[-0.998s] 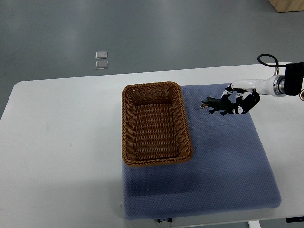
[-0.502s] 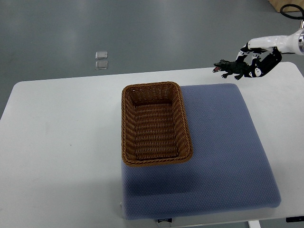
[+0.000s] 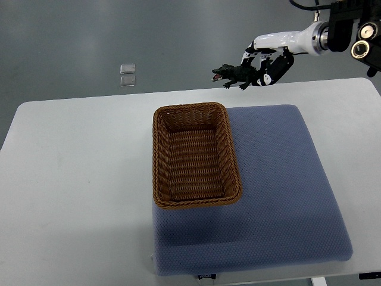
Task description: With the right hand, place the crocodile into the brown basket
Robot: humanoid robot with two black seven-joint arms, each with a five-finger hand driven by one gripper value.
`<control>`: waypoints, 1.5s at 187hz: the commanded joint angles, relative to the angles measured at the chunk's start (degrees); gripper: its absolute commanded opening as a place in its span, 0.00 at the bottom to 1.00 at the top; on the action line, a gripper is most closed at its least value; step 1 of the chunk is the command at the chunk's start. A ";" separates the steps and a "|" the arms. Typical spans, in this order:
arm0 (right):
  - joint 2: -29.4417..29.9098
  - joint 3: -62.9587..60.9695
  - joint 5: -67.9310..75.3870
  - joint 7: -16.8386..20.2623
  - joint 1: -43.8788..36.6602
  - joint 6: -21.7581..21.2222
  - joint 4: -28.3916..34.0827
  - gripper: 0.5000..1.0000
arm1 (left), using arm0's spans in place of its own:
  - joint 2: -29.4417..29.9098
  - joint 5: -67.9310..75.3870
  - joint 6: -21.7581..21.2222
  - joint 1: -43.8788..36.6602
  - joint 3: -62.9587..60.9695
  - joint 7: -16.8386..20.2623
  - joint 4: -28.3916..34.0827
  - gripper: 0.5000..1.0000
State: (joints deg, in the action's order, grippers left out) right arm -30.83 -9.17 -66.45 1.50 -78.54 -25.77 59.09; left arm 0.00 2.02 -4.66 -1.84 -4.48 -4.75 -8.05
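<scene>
Crocodile pinched at its rear in curled right hand, snout pointing left, seen past far edge of bench | brown basket well apart, on blue mat | front label too small to read

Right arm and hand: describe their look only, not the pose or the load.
The right hand is black with white patches. A glossy white forearm shell leads to a black housing carrying round metal-rimmed discs. A black cable loops at the top edge. The left arm is out of view.
</scene>
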 commanded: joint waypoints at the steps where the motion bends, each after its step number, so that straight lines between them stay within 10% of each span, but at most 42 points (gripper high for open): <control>1: 5.86 2.05 -0.08 0.00 0.14 1.78 -4.07 0.00 | 0.00 0.00 0.00 0.00 0.00 0.00 -0.04 1.00; 76: 23.79 4.07 -1.05 0.00 5.50 5.21 -16.37 0.00 | 0.00 0.00 0.00 0.00 0.18 0.00 0.05 1.00; 180: 26.17 4.86 -2.01 0.09 10.16 5.30 -18.31 0.00 | 0.00 0.00 0.00 0.00 0.27 0.00 0.05 1.00; 206: 26.17 4.77 -1.84 0.09 10.16 5.21 -18.31 0.71 | 0.00 0.00 0.00 0.00 0.27 0.00 0.14 1.00; 281: 22.56 3.10 -0.78 0.17 9.02 4.68 -17.69 0.83 | 0.00 0.00 0.00 0.00 0.27 0.00 0.14 1.00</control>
State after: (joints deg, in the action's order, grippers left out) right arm -6.64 -5.12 -67.81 1.73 -68.83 -21.44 41.05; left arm 0.00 2.02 -4.66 -1.85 -4.22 -4.75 -7.91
